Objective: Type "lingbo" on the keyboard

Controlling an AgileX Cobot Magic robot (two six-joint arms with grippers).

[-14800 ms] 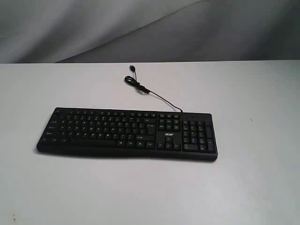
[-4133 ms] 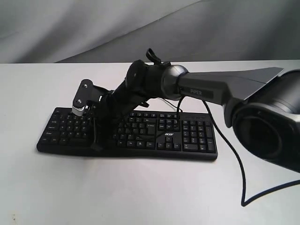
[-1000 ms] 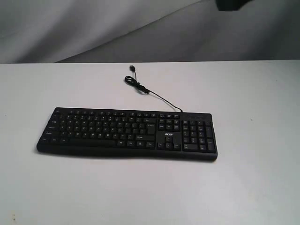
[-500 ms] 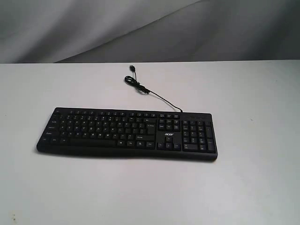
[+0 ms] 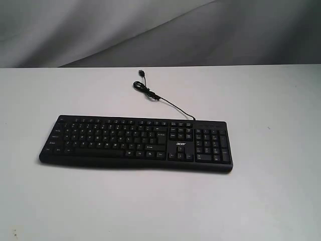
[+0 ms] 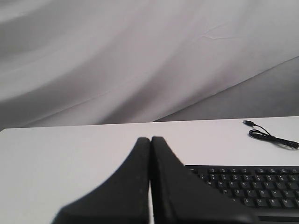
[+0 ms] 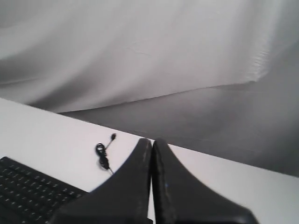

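Note:
The long black keyboard (image 5: 135,143) with white legends and an acer logo lies flat on the white table, untouched. Its thin cable (image 5: 160,99) runs back to a small coil and plug. No arm shows in the exterior view. In the left wrist view my left gripper (image 6: 150,139) is shut with nothing in it, held off the table short of the keyboard (image 6: 252,186). In the right wrist view my right gripper (image 7: 152,141) is shut and empty as well, raised beside the keyboard's (image 7: 28,191) end, with the cable coil (image 7: 103,156) beyond.
The white table (image 5: 271,100) stretches all round the keyboard. A grey cloth backdrop (image 5: 150,30) hangs behind the far edge.
About four seconds ago the right arm reached across the keyboard's left half. It has since pulled out of the exterior view; its last dark corner left the top edge within the last second.

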